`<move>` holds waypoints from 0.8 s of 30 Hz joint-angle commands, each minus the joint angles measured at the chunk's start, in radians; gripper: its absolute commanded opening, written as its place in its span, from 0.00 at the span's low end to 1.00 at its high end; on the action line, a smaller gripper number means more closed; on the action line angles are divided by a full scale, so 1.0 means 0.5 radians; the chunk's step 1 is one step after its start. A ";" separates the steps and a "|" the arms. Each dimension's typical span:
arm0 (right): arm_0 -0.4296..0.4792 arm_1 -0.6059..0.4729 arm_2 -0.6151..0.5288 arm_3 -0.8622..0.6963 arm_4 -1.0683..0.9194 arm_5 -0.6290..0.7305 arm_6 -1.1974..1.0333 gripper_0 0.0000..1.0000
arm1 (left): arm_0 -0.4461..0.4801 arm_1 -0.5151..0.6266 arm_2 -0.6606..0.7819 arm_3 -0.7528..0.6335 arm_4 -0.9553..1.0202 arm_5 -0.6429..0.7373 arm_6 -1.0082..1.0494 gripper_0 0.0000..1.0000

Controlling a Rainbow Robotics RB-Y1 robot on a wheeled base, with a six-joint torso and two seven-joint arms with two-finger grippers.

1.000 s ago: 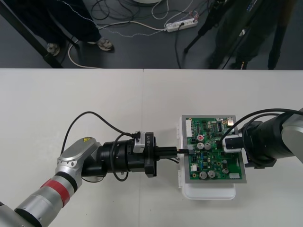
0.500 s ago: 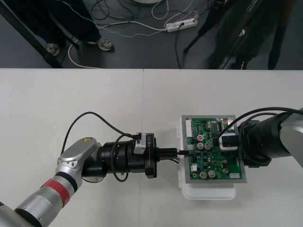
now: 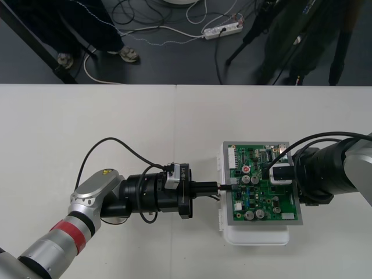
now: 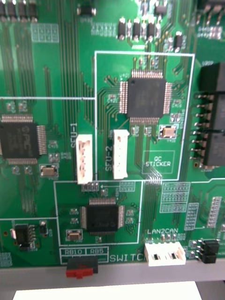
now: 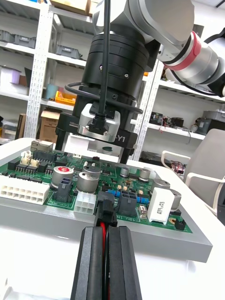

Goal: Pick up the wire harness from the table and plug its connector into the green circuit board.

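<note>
Left end effector (image 5: 106,232) grips the plug (image 5: 106,208) at the circuit board's (image 3: 256,203) edge, right end effector (image 5: 93,143) above it; misalignment may jam insertion.

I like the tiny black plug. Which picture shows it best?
The left wrist view: the plug sits close up, just above the left gripper's shut jaws, at the green board's edge. The front view makes it a tiny dark speck beside the board. The right wrist view looks down on the board's chips instead.
</note>
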 commanded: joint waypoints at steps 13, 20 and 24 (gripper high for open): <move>0.051 0.021 -0.062 -0.063 -0.036 -0.009 -0.042 1.00 | -0.082 -0.077 -0.097 -0.030 0.034 0.060 -0.064 0.00; 0.054 0.021 -0.062 -0.063 -0.055 -0.009 -0.033 1.00 | -0.085 -0.083 -0.100 -0.083 0.034 0.060 -0.067 0.00; 0.054 0.024 -0.062 -0.063 -0.058 -0.009 -0.033 1.00 | -0.085 -0.083 -0.100 -0.089 0.034 0.060 -0.067 0.00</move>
